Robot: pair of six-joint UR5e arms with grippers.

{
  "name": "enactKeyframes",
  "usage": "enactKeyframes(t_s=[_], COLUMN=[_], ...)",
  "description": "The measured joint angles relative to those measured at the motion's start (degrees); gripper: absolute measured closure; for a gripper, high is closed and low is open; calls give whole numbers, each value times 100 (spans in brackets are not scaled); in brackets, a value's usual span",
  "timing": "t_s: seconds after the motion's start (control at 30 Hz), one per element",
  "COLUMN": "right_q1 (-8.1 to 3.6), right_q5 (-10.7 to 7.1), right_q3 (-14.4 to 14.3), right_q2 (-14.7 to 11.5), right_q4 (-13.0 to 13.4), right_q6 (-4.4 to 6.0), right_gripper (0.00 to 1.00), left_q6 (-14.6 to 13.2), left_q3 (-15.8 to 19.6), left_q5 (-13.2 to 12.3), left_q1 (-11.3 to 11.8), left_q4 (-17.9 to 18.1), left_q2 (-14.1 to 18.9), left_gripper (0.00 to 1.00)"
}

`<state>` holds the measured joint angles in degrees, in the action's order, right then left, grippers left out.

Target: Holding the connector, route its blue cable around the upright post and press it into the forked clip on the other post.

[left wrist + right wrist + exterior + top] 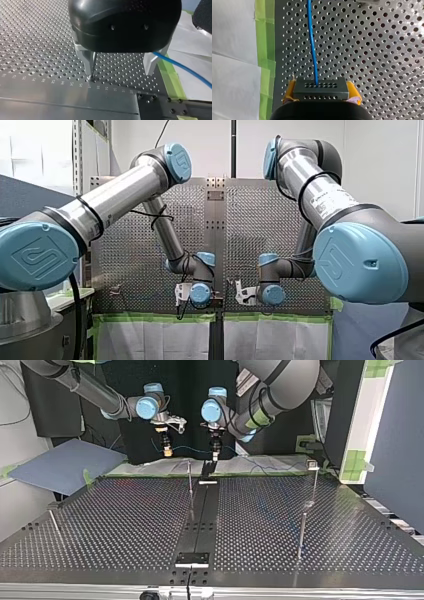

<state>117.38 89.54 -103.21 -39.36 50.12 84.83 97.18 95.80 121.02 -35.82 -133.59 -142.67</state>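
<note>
Over the perforated counter (367, 50) edged in green tape (265, 70), my right tool (321, 93) pinches the connector (321, 86) trailing its blue cable (312, 45), while my left tool (118, 65) stands wide open.

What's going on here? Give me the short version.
My right gripper, with yellow pads, is shut on the dark grey block connector; its blue cable runs out ahead over the perforated metal table. My left gripper, black with metal fingers, hangs open, a thin upright metal post close by one finger, the cable passing the other. Nothing is clipped yet.

Robot lab (perforated table (125, 520))
</note>
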Motion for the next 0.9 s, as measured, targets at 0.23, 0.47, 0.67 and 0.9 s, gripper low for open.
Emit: enactKeyframes(t_s=[0.23,0.47,0.67,0.9], right_q1=[-2,-2,0,-1], right_q5=[-5,-5,-6,-10], right_q3=[0,1,3,1], right_q2=[1,1,1,1], right_q4=[-9,-26,-35,-34], right_q6=[1,-4,-12,-19], right_gripper=[100,100,100,100], left_q6=[130,214,327,353], left_q3=[-25,-64,-67,-66], left_q5=[-106,-160,-72,-34], left_q1=[58,124,142,144], left_q4=[-9,-7,-7,50], left_q2=[0,2,5,6], left_gripper=[0,0,0,64])
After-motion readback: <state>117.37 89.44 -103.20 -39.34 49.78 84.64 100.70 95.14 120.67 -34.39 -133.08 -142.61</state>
